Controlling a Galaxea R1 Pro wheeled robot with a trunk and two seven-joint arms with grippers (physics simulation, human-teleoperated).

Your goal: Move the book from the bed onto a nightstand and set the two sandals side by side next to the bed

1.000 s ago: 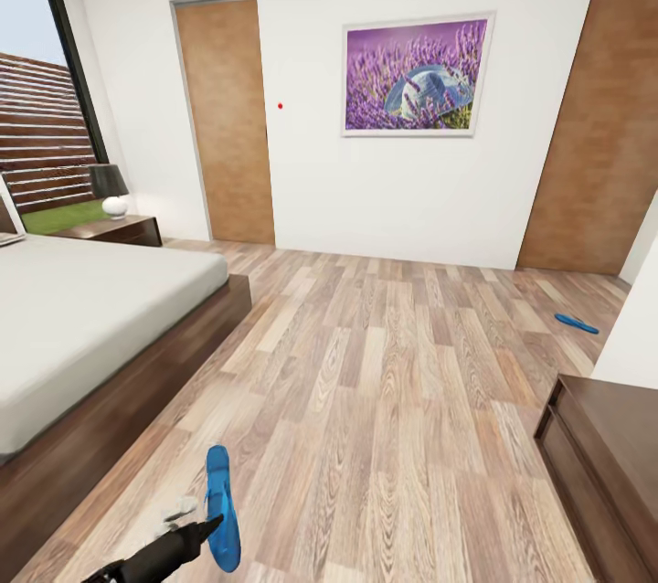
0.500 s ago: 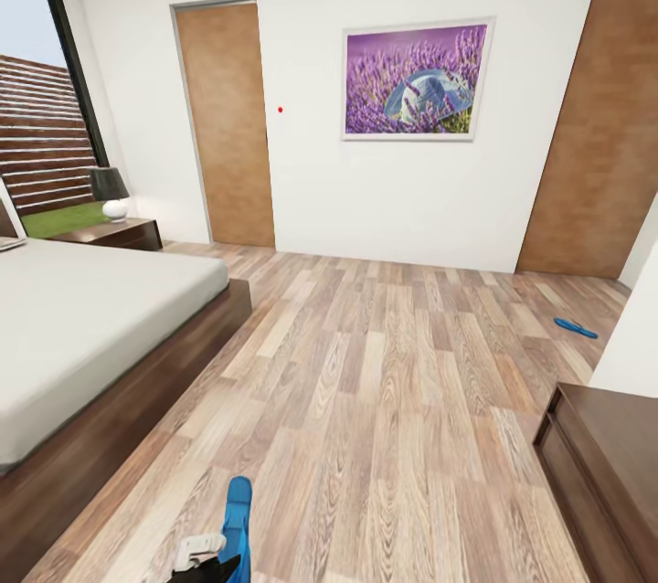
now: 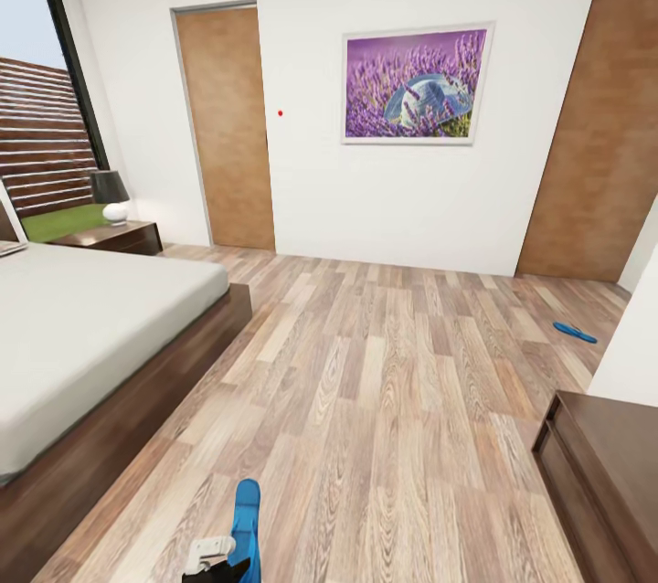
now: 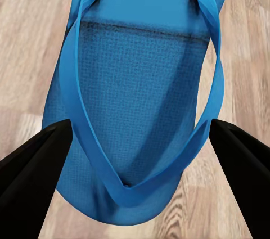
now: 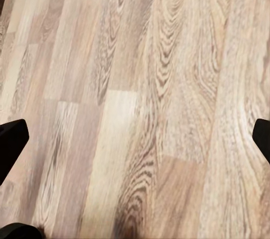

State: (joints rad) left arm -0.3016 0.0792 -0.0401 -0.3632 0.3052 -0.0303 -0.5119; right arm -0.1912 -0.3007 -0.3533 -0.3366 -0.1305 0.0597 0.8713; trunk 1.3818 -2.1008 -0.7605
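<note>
One bright blue sandal (image 3: pixel 245 524) is at the bottom of the head view, beside the bed (image 3: pixel 82 327). My left gripper (image 3: pixel 219 560) is at its near end. In the left wrist view the sandal (image 4: pixel 140 81) lies strap up between the two black fingers (image 4: pixel 39 177), which press against its side edges above the plank floor. The other sandal (image 3: pixel 575 333) lies far off on the floor at the right. A nightstand (image 3: pixel 114 238) stands beyond the bed. A thin pale flat thing (image 3: pixel 9 248) on the mattress edge may be the book. My right gripper (image 5: pixel 135 132) is open over bare floor.
A dark wooden bench (image 3: pixel 603 464) stands at the near right. A lamp (image 3: pixel 111 193) sits on the nightstand. Two brown doors (image 3: pixel 228 126) and a purple picture are on the far wall. A wide stretch of plank floor (image 3: pixel 393 382) runs between bed and bench.
The near sandal and my left gripper moved together to the right and closer to me. The whole view has shifted slightly downward, so the camera tilted up a little.
</note>
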